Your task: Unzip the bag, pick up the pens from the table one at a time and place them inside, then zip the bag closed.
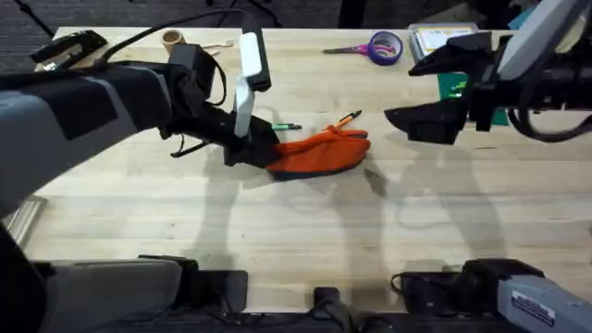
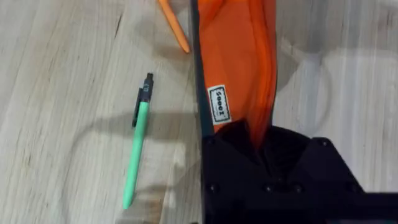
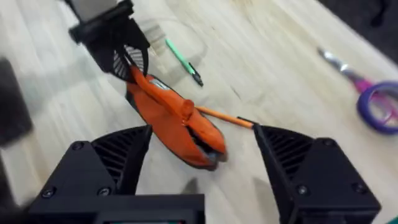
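Observation:
The orange bag (image 1: 324, 153) lies mid-table, and my left gripper (image 1: 264, 153) is shut on its left end. In the left wrist view the black fingers (image 2: 292, 168) pinch the fabric of the bag (image 2: 236, 56) beside its white label. The green pen (image 1: 283, 125) rests on the table just behind the bag, near that gripper. Behind the bag's right end, the orange pen (image 1: 348, 118) lies touching it. My right gripper (image 1: 400, 120) hovers open to the right of the bag. In the right wrist view it frames the bag (image 3: 168, 115), whose near end shows a dark gap.
Pink-handled scissors (image 1: 375, 46) lie at the back right. A tape roll (image 1: 172, 39) and small wooden cutlery (image 1: 217, 43) sit at the back left. A box (image 1: 444, 39) and a green item (image 1: 453, 86) lie behind the right arm. Bare table (image 1: 305, 231) stretches in front.

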